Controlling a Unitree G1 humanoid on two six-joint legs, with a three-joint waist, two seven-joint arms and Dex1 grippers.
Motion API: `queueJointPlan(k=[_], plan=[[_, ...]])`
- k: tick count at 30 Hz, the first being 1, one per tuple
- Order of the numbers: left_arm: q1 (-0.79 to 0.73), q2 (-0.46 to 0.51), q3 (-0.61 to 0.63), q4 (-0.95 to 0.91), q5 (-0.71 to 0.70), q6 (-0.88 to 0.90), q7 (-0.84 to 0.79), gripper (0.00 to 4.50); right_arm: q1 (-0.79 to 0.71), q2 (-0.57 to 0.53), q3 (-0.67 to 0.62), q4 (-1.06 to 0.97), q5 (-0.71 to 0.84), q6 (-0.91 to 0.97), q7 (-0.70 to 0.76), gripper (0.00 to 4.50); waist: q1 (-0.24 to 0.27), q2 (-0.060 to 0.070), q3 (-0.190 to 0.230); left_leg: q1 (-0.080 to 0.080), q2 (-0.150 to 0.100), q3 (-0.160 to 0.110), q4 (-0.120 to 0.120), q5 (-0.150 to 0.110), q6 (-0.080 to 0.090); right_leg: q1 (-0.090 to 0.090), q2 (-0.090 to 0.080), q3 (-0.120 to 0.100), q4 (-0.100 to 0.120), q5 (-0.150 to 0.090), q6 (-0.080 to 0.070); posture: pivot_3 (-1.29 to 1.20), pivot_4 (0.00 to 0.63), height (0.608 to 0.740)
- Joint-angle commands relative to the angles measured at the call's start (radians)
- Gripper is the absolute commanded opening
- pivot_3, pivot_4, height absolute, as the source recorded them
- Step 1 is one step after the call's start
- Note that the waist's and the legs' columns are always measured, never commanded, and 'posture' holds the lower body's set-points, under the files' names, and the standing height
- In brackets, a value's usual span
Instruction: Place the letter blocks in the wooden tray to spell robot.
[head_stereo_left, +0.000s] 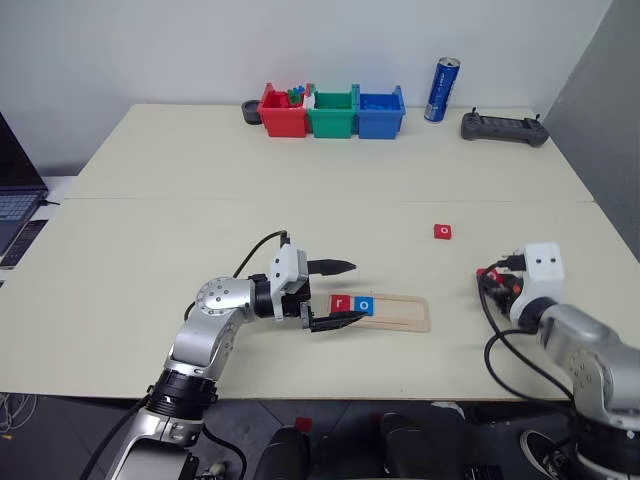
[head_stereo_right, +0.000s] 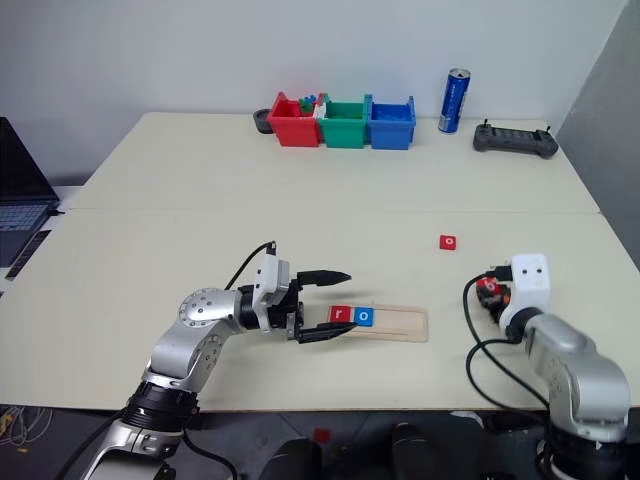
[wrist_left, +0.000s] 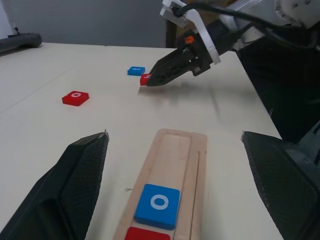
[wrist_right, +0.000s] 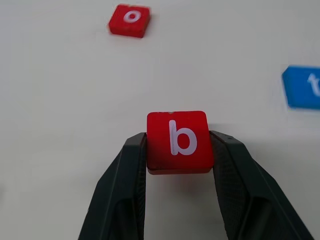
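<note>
The tray (head_stereo_left: 385, 312) lies near the table's (head_stereo_left: 200, 215) front edge, a red r (head_stereo_left: 341, 303) and a blue o (head_stereo_left: 365, 305) seated side by side at its left end; the rest of the groove to the right is bare. So the third letter is the step in hand. The right gripper (wrist_right: 177, 150) is clamped on the red b (wrist_right: 177, 141), one finger on each side edge, letter facing up; it sits at the right of the table, well apart from the tray. The left gripper (head_stereo_left: 338, 293) points right at the tray's left end, fingers spread wide and holding nothing, one on the far side and one on the near side of that end.

A red o (head_stereo_left: 443, 232) lies loose, farther back and right of the tray, and a blue t (wrist_right: 302, 86) lies near the b.

Next, in my judgement, the b must go down on the table at the right, away from the tray, and be let go by the right gripper. The left gripper looks placed to steady the tray.
</note>
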Motion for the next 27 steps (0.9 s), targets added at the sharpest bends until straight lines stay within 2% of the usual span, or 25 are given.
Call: queueJointPlan(k=[1,8,9,11,16,17,19,22,25,27], plan=[[-0.019,-0.002,-0.003,-0.021,-0.015,-0.003,0.003,4.5,0.047,0.054,-0.003,-0.13,-0.007,0.081,-0.065,1.47,0.0,0.0,0.0,0.0,0.0,0.0,0.0,0.0,0.0,0.0,0.0,0.0,0.0,0.0,0.0,0.0,0.15,0.74],[-0.041,-0.006,-0.013,-0.004,-0.016,-0.006,-0.008,4.5,0.099,0.11,0.025,-0.15,-0.032,0.112,-0.103,1.47,0.0,0.0,0.0,0.0,0.0,0.0,0.0,0.0,0.0,0.0,0.0,0.0,-0.001,0.0,0.0,0.0,0.15,0.74],[-0.042,-0.006,-0.014,-0.003,-0.016,-0.006,-0.009,4.5,0.099,0.123,0.019,-0.151,-0.03,0.12,-0.105,2.18,-0.001,0.0,0.0,0.0,0.0,0.0,0.0,0.0,0.0,0.0,0.0,0.0,-0.001,0.0,0.0,0.0,0.15,0.74],[-0.044,-0.008,-0.014,-0.002,-0.015,-0.01,-0.008,4.5,0.102,0.129,0.019,-0.155,-0.031,0.119,-0.102,2.72,-0.001,0.0,0.0,0.0,0.0,0.0,0.0,0.0,0.0,0.0,0.0,0.0,-0.001,0.0,0.0,0.0,0.15,0.74],[-0.059,-0.018,-0.012,0.006,-0.014,-0.008,0.002,4.5,0.067,0.132,-0.003,-0.166,-0.034,0.127,-0.098,4.45,-0.002,0.0,0.0,0.0,0.0,0.0,0.0,0.0,0.0,0.0,0.0,0.0,-0.001,0.0,0.0,0.0,0.15,0.74],[-0.059,-0.018,-0.011,0.008,-0.013,-0.009,0.001,4.5,0.052,0.124,-0.006,-0.168,-0.035,0.126,-0.096,4.48,-0.003,0.0,0.0,0.0,0.0,0.0,0.0,0.0,0.0,0.0,0.0,0.0,-0.001,0.0,0.0,0.0,0.15,0.74],[-0.058,-0.013,-0.009,0.013,-0.009,-0.015,-0.003,4.5,0.001,0.05,0.004,-0.159,-0.042,0.109,-0.067,4.48,-0.003,0.0,0.0,0.0,0.0,0.001,0.0,0.0,0.0,0.0,0.0,0.0,-0.001,0.0,0.0,0.0,0.15,0.74],[-0.065,-0.011,-0.007,0.019,-0.009,-0.016,-0.006,4.5,-0.09,-0.149,0.042,-0.1,-0.019,0.034,0.076,4.48,-0.005,0.0,0.0,0.0,-0.001,0.002,0.0,0.0,0.0,0.0,-0.001,0.001,-0.002,0.0,0.0,0.0,0.15,0.74],[-0.076,-0.014,-0.011,0.032,-0.011,-0.022,-0.016,4.5,-0.114,-0.351,0.099,-0.009,0.015,-0.148,0.323,4.48,-0.005,0.0,0.0,0.0,-0.001,0.001,0.0,0.0,0.0,0.0,0.0,0.0,-0.002,0.0,0.0,0.0,0.15,0.74],[-0.082,-0.015,-0.016,0.042,-0.01,-0.028,-0.026,4.5,-0.089,-0.455,0.111,0.079,0.041,-0.335,0.54,4.48,-0.005,-0.001,0.001,0.0,0.0,0.0,-0.001,0.0,0.001,0.001,0.0,-0.001,-0.003,0.0,0.0,0.0,0.15,0.74]])
